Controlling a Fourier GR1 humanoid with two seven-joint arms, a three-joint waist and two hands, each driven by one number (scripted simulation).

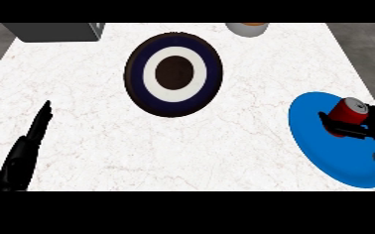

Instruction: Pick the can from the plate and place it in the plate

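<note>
So nearest to the robot, down at about 8 o'clock, the left hand (22,151) sits at the lower left edge of the white marbled surface (88,109). Its fingers are straight and pointing up toward 12, holding nothing, just parked there.

Over at roughly 4 o'clock there's the blue plate (326,151), partly cut off by the right edge of the view. The red can (350,111) is on the upper part of that plate, tilted, with its silver top facing up and to the right. The right hand (344,128) is right at the can: black fingers (331,119) wrap along the can's lower left side, touching it, so it looks closed around the can. Most of that hand is cut off by the right edge, so only the fingers really show. I can't tell whether the can is lifted off the plate or still resting on it.

Further out, around the centre and leaning toward 12 o'clock, is the second plate (173,74), dark rim, navy ring, white ring, dark brown middle. It's well apart from the can and both hands.

Farthest back: a grey box-like thing (55,31) at 11 o'clock and a pale round bowl or cup with something orange inside (247,28) at about 1 o'clock, both cropped by the top of the view.
</note>
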